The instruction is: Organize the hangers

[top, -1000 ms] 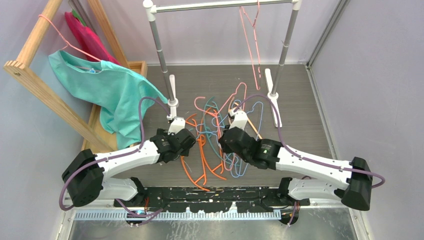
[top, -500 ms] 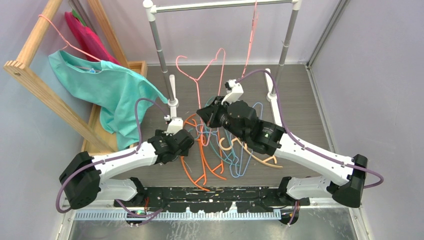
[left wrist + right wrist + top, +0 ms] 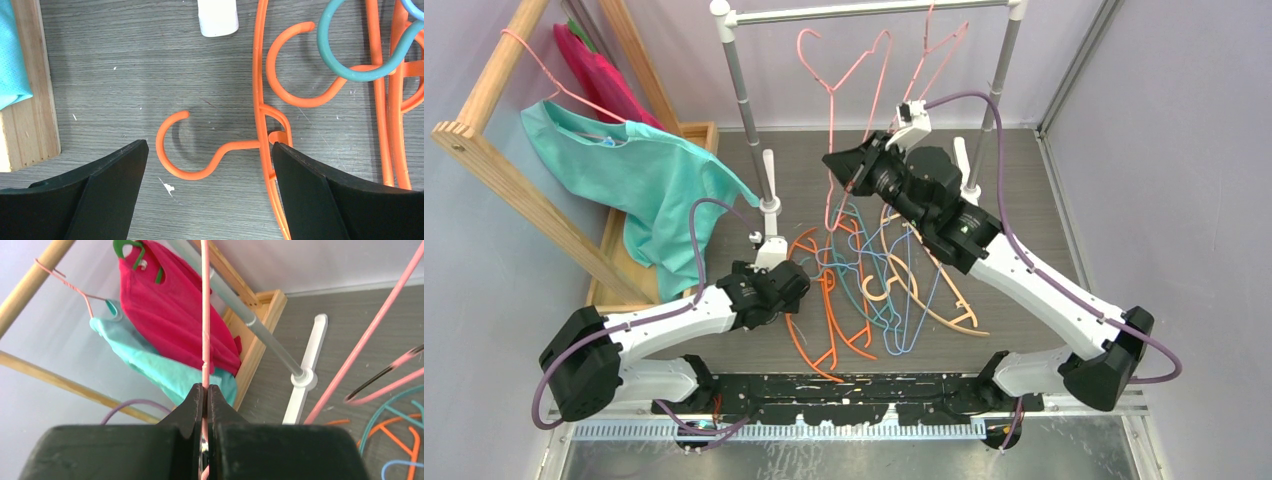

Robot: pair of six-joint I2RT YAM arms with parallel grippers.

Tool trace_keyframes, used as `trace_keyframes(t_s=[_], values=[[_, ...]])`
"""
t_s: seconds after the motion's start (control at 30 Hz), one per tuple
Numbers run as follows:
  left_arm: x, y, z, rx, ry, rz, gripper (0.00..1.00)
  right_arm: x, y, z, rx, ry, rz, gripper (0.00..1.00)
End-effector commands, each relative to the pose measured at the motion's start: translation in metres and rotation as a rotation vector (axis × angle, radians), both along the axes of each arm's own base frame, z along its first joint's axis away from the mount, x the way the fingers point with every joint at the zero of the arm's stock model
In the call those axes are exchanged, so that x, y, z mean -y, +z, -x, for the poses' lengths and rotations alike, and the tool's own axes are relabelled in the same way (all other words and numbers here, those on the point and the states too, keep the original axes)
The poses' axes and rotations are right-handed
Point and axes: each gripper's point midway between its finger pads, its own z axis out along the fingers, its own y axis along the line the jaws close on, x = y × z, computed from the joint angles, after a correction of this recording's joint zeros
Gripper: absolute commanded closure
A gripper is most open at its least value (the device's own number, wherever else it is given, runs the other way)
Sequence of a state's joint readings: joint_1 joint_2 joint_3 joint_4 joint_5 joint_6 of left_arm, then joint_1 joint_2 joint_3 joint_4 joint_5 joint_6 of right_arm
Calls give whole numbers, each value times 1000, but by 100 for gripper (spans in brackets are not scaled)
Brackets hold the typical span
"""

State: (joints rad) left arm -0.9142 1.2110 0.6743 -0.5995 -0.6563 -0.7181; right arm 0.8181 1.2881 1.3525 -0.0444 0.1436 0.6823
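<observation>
Upper centre of the overhead frame: my right gripper [image 3: 205,390] is pinched tight on a thin pink wire hanger [image 3: 844,75], holding it up just below the rail [image 3: 864,12], beside a second pink hanger [image 3: 939,50] at the bar. Lower left of centre, my left gripper [image 3: 208,146] stands wide open and empty, low over the grey floor [image 3: 1044,200], the hook of an orange hanger [image 3: 194,177] between its fingers. The other hangers [image 3: 864,290] lie tangled mid-frame.
</observation>
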Motion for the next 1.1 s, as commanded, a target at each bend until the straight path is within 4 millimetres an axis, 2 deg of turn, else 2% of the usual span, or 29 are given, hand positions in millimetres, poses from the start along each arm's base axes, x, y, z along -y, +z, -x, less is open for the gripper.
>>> trace_keyframes(t_s=[0.0, 0.17, 0.47, 0.6, 0.87, 1.0, 1.07], values=[[-1, 9, -5, 48, 22, 17, 2, 4, 53, -17, 124, 21, -102, 99], [-3, 11, -5, 47, 26, 2, 2, 9, 65, -41, 148, 26, -151, 99], [-9, 15, -4, 53, 29, -12, 2, 22, 87, -50, 217, 21, -212, 99], [-9, 14, -3, 46, 28, -17, 2, 34, 78, -59, 182, -32, -229, 99], [-8, 16, -3, 43, 25, -16, 2, 74, 41, -88, 41, -140, -272, 99], [-8, 15, -4, 42, 26, -18, 2, 83, 34, -89, 23, -145, -279, 99], [-8, 14, -3, 38, 25, -18, 2, 85, 33, -85, 22, -145, -280, 93]])
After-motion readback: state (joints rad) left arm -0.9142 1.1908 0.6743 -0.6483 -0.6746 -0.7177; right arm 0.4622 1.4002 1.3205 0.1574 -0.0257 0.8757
